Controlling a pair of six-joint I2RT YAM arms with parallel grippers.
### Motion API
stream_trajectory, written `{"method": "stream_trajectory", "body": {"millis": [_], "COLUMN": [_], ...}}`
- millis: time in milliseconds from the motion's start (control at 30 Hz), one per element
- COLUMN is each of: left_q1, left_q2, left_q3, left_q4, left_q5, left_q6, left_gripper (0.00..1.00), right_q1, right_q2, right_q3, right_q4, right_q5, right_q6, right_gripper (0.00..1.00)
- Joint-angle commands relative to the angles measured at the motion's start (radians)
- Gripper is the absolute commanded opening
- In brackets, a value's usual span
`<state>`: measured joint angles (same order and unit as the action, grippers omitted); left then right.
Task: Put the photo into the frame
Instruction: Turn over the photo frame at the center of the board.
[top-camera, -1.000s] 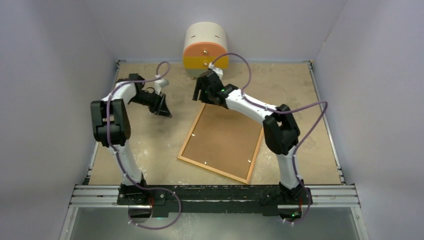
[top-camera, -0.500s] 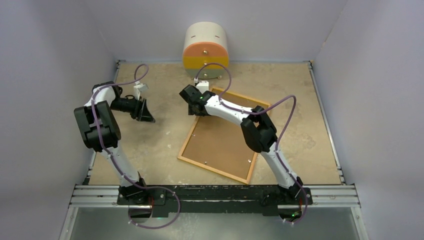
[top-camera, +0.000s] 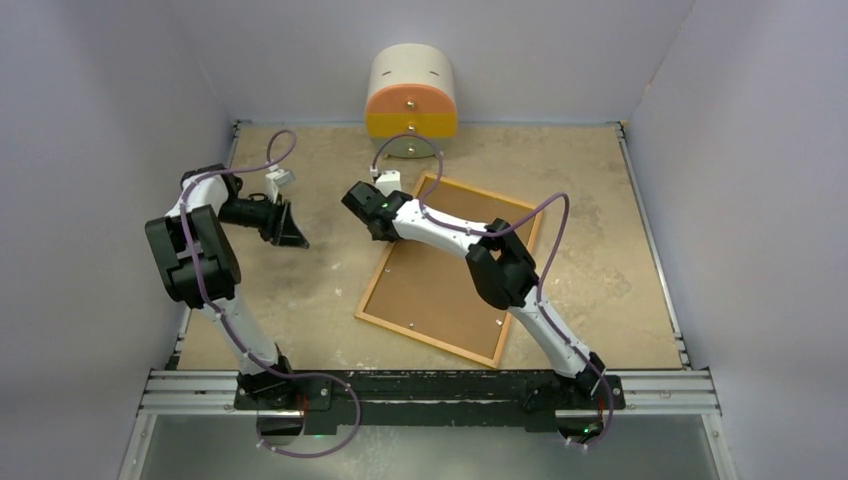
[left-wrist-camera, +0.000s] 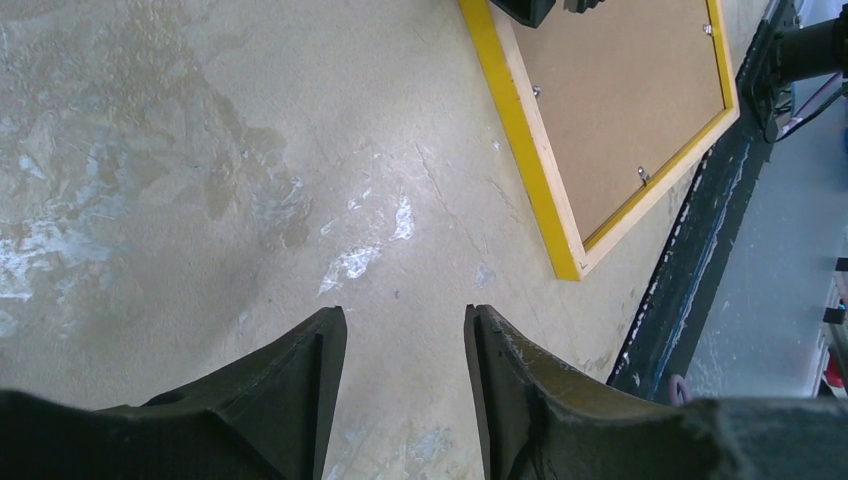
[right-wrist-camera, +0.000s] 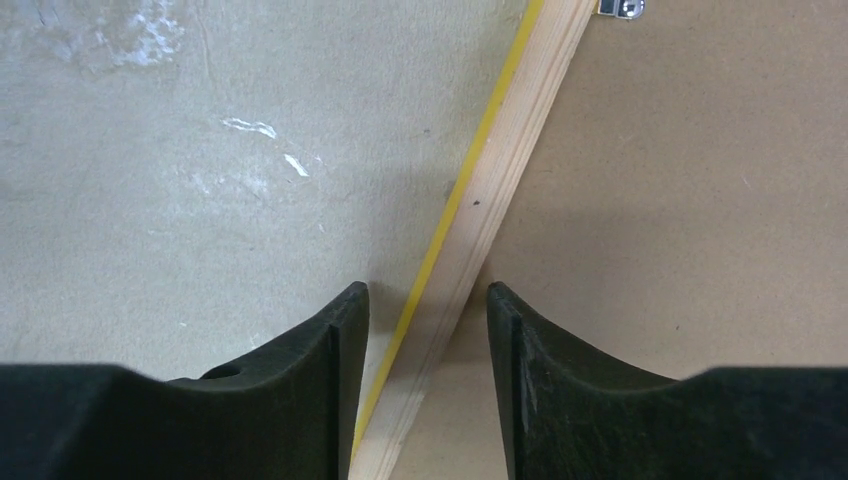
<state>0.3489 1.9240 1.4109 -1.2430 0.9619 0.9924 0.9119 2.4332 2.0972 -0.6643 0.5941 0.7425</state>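
The frame (top-camera: 385, 262) lies face down on the table, its light wood back up and a yellow edge showing (left-wrist-camera: 520, 130). A brown backing board (top-camera: 450, 270) fills it. The photo is out of view. My right gripper (top-camera: 372, 222) hangs over the frame's left rail near the far corner. In the right wrist view the rail (right-wrist-camera: 500, 190) runs between the open fingers of that gripper (right-wrist-camera: 428, 290), with a gap on the table side. My left gripper (top-camera: 290, 232) stands open over bare table left of the frame, nothing between its fingers (left-wrist-camera: 405, 315).
A cream, orange and yellow cylinder container (top-camera: 411, 100) stands at the back wall. Small metal clips (top-camera: 413, 327) sit on the backing board. A dark metal rail (top-camera: 430, 385) with the arm bases runs along the near edge. Walls close in left and right.
My right arm swung left from the frame's far corner and came down over its left rail, jaws narrowing. My left arm pulled back to the left, then stayed still.
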Motion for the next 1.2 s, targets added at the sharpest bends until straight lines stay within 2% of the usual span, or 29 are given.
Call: {"method": "stream_trajectory", "body": {"millis": [0, 200, 433, 667, 833, 1000, 1167], "left_q1": [0.01, 0.019, 0.033, 0.046, 0.047, 0.046, 0.047], "left_q2": [-0.04, -0.083, -0.119, -0.141, -0.139, -0.138, -0.138], "left_q3": [-0.002, -0.014, -0.041, -0.041, -0.035, -0.032, -0.032], "left_q4": [-0.029, -0.065, -0.083, -0.088, -0.082, -0.081, -0.08], "left_q5": [0.049, 0.039, 0.015, 0.021, 0.033, 0.034, 0.03], "left_q6": [0.051, 0.073, 0.087, 0.08, 0.065, 0.065, 0.07], "left_gripper": [0.5, 0.49, 0.47, 0.46, 0.45, 0.45, 0.45], "right_q1": [0.019, 0.038, 0.08, 0.146, 0.159, 0.16, 0.169], "right_q2": [0.042, 0.075, 0.01, -0.073, -0.122, -0.077, -0.036], "right_q3": [0.082, 0.139, 0.075, -0.027, -0.163, -0.109, -0.053], "right_q4": [-0.05, -0.068, -0.059, -0.012, 0.006, -0.085, -0.131], "right_q5": [0.032, 0.002, -0.051, -0.138, -0.184, -0.127, -0.078], "right_q6": [-0.011, -0.011, 0.017, -0.126, -0.138, -0.089, -0.07], "right_gripper": [0.45, 0.23, 0.0, 0.0, 0.0, 0.18, 0.21]}}
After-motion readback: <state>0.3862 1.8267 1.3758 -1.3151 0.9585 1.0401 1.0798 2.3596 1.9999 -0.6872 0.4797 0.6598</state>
